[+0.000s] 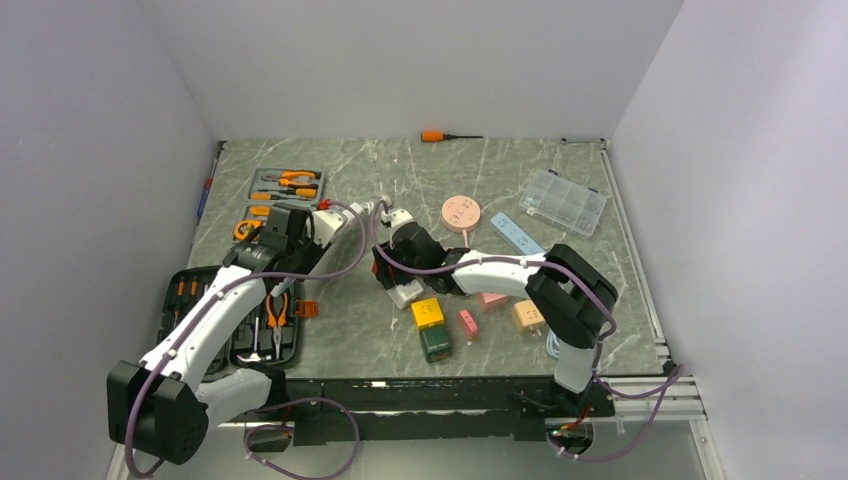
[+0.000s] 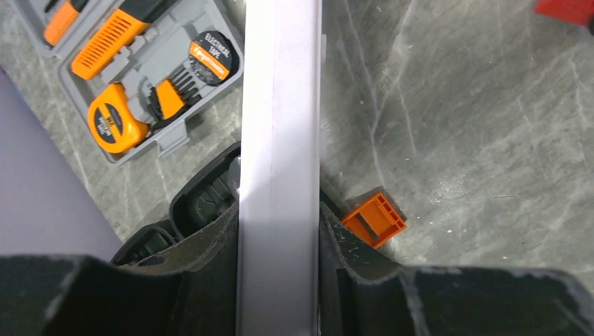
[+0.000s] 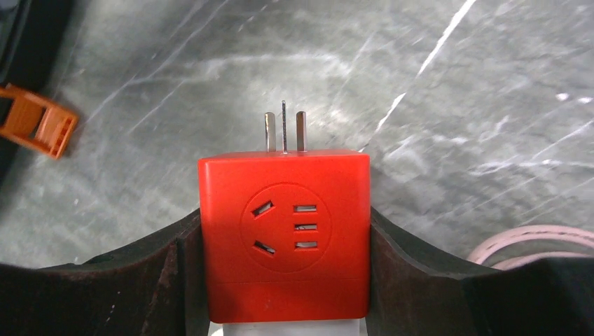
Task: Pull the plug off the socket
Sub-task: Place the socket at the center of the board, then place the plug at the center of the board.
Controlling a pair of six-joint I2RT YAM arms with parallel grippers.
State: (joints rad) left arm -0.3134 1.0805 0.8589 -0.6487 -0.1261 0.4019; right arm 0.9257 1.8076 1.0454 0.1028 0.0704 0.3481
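Snugly in right claw [image 3: 285, 234], red plug [image 3: 284, 203]; in left claw [image 2: 279, 231], socket [image 2: 280, 105].

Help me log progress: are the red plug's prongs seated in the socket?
No, the plug sits between the right gripper's fingers with its prongs bare, only table behind them.

We get soft, even light from above in the top view: bright walls [image 1: 420, 60], faint shadows on the table [image 1: 350, 340]. In the left wrist view the white socket [image 2: 279, 140] glares, nearly featureless. The red plug [image 3: 284, 238] is sharp; the table beyond it shows pale sheen and slight blur.
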